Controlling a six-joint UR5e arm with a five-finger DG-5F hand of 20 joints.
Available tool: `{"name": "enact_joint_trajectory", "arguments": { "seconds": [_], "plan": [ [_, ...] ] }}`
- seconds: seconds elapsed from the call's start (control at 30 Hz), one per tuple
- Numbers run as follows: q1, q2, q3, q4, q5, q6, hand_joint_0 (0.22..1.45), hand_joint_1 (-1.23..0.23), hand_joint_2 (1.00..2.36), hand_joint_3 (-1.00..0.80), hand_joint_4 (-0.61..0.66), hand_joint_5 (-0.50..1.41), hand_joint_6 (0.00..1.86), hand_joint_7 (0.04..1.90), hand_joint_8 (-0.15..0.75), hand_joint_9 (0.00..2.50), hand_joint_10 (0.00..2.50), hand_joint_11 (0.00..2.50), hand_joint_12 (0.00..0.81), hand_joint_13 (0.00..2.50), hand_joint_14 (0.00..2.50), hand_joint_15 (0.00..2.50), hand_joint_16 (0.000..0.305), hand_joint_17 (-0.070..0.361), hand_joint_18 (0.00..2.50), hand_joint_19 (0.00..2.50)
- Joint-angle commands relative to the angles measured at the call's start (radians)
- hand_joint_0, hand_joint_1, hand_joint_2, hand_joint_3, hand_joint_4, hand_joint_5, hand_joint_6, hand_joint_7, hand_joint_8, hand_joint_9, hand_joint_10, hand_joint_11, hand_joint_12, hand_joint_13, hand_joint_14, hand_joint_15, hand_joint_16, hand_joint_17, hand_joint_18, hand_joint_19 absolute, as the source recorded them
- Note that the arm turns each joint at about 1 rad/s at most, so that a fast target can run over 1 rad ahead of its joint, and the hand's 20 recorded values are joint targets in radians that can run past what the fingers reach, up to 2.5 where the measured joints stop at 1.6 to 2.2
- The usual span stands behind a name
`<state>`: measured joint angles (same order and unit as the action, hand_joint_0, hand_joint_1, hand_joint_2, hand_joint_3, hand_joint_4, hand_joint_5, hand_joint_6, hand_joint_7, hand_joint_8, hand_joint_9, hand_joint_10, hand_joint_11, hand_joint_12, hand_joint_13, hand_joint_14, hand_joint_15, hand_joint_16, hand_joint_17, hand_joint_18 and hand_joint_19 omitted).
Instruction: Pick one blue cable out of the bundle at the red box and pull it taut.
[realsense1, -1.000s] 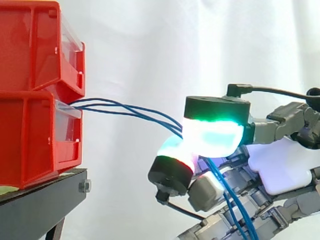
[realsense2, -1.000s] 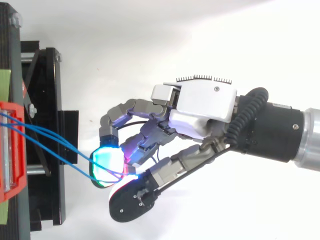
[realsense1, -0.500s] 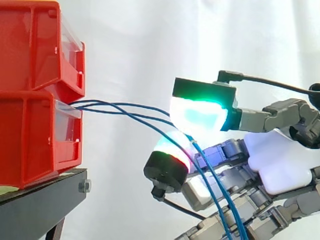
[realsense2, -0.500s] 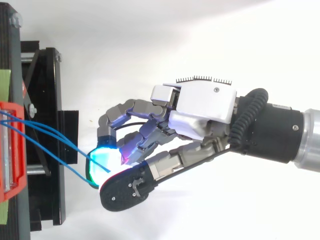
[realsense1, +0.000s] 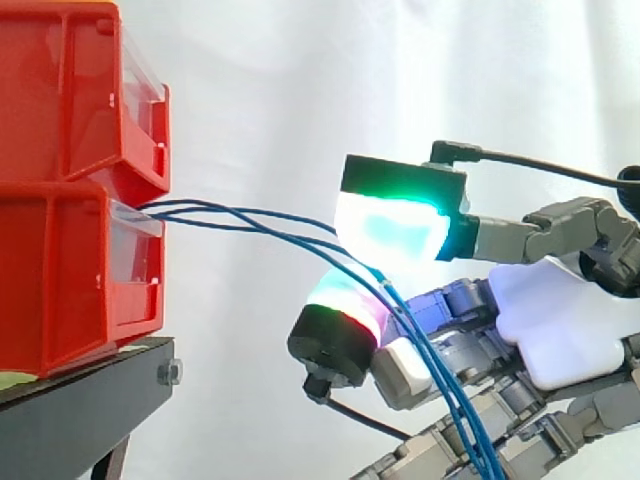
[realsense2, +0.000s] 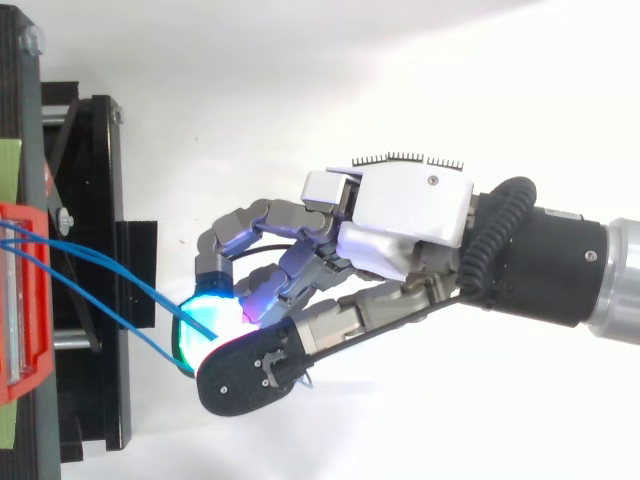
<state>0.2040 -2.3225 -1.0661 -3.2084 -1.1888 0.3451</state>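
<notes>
Two red plastic bins (realsense1: 70, 90) sit stacked at the left edge, resting on the corner of one black metal stand (realsense1: 80, 410). Three thin blue cables (realsense1: 185, 212) leave the front of the lower bin and curve rightward, apart from the stand. They pass between two glowing pads (realsense1: 390, 228) and drop through curled fingers toward the bottom edge. The one grey robot hand (realsense2: 400, 230), before the white curtain (realsense1: 300, 80), is closed around the cables with its thumb folded across them. I cannot tell whether the pads clamp any single cable.

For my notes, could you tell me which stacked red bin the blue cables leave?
The lower red plastic bin; the thin blue cables leave its top front, beneath the upper bin.
</notes>
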Motion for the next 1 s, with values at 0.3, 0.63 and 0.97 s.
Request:
{"name": "enact_joint_trajectory", "arguments": {
  "seconds": [0.3, 0.63, 0.97],
  "plan": [
    [0.000, 0.000, 0.000, -0.001, 0.000, 0.000, 0.56, -0.58, 1.00, -0.50, 0.06, -0.12, 0.81, 1.14, 0.181, 1.10, 0.02, 0.78, 0.389, 0.59, 0.01, 0.18, 0.053, 0.119, 0.66, 0.35],
    [0.000, 0.000, 0.000, -0.001, 0.000, -0.001, 0.56, -0.57, 1.00, -0.50, 0.05, -0.11, 0.79, 1.11, 0.178, 1.12, 0.02, 0.78, 0.391, 0.59, 0.01, 0.17, 0.053, 0.119, 0.66, 0.36],
    [0.000, 0.000, 0.000, 0.001, 0.000, 0.000, 0.60, -0.59, 1.00, -0.44, 0.05, -0.10, 0.78, 1.16, 0.186, 1.13, 0.02, 0.78, 0.389, 0.59, 0.01, 0.18, 0.051, 0.116, 0.66, 0.36]
  ]
}}
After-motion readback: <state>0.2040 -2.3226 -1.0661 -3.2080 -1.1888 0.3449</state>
